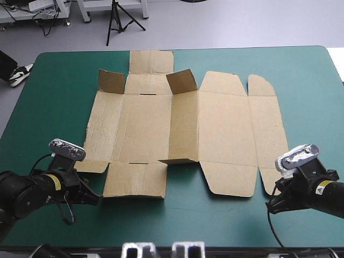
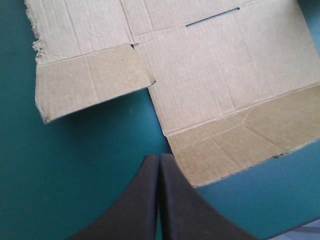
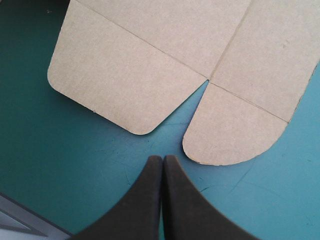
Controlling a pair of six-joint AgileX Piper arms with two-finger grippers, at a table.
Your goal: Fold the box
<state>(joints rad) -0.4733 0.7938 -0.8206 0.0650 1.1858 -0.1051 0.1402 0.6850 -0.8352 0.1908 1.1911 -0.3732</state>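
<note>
The brown box (image 1: 183,129) lies as a cut sheet spread across the middle of the teal-green table, mostly flat. Two small flaps near its far edge stand raised, and a narrow strip near its middle is slightly lifted. My left gripper (image 1: 94,198) hovers near the sheet's near left corner, shut, empty, its tip just short of the box (image 2: 220,85). My right gripper (image 1: 270,207) sits by the near right corner, shut and empty. In its wrist view the tip (image 3: 161,159) points at the gap between two rounded flaps of the box (image 3: 165,45).
Bare teal-green cover (image 1: 59,102) surrounds the sheet except where it reaches the table's far edge, widest at the left and right. The table's near edge (image 1: 215,244) runs just behind both grippers.
</note>
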